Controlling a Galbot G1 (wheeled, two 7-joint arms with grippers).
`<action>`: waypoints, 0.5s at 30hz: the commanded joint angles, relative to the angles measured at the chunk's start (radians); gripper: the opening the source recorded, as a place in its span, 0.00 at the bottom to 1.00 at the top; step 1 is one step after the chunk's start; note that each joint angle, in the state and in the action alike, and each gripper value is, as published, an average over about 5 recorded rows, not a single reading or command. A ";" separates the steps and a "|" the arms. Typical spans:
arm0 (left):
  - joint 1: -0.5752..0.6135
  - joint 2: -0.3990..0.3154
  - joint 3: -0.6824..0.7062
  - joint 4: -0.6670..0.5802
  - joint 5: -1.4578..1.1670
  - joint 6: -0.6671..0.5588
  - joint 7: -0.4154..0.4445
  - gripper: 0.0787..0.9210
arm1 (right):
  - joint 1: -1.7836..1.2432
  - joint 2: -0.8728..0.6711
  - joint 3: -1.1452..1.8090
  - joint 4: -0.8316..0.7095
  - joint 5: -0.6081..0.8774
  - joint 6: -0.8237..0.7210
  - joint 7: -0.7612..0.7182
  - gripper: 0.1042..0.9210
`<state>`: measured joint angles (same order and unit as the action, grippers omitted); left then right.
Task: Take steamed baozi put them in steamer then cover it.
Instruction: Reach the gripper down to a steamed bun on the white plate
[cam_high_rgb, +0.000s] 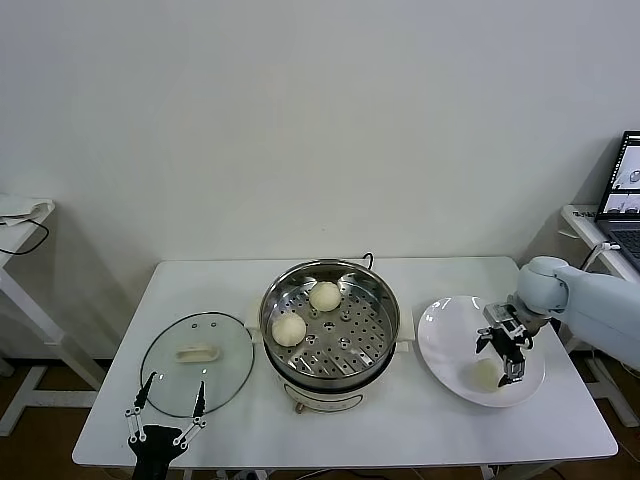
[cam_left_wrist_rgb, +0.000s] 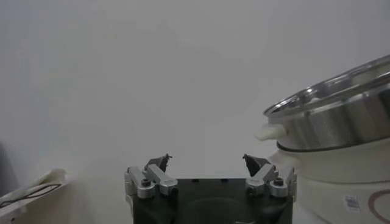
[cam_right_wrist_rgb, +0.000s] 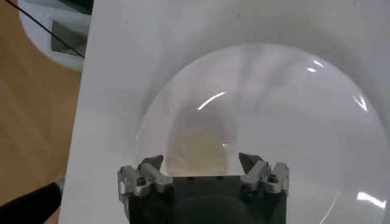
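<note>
The steel steamer (cam_high_rgb: 372, 303) stands mid-table with two steamed baozi on its perforated tray, one at the back (cam_high_rgb: 325, 296) and one at the left (cam_high_rgb: 289, 329). Another baozi (cam_high_rgb: 486, 374) lies on a white plate (cam_high_rgb: 450, 335) to the right. My right gripper (cam_high_rgb: 498, 357) hangs open just over it; in the right wrist view the bun (cam_right_wrist_rgb: 196, 146) sits between the spread fingers of the right gripper (cam_right_wrist_rgb: 201, 163), untouched. The glass cover (cam_high_rgb: 197, 362) lies flat on the table to the left. My left gripper (cam_high_rgb: 165, 408) waits open at the front edge beside it.
In the left wrist view the steamer (cam_left_wrist_rgb: 335, 115) rises beside the open left gripper (cam_left_wrist_rgb: 207, 161). A laptop (cam_high_rgb: 625, 190) sits on a side desk at far right. A small white table (cam_high_rgb: 20, 215) stands at far left.
</note>
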<state>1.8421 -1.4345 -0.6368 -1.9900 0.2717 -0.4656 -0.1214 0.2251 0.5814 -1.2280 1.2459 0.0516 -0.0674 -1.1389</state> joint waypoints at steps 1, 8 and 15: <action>0.001 0.000 -0.002 0.001 0.000 0.000 0.000 0.88 | -0.046 -0.005 0.034 -0.012 -0.034 -0.012 0.015 0.88; 0.000 0.000 -0.007 -0.006 -0.002 0.001 -0.001 0.88 | -0.077 0.003 0.065 -0.022 -0.040 -0.013 0.021 0.85; 0.002 0.001 -0.010 -0.010 -0.003 0.001 -0.002 0.88 | -0.075 -0.003 0.072 -0.009 -0.046 -0.010 0.023 0.72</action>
<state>1.8424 -1.4341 -0.6465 -1.9981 0.2690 -0.4654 -0.1225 0.1666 0.5806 -1.1741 1.2350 0.0178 -0.0759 -1.1218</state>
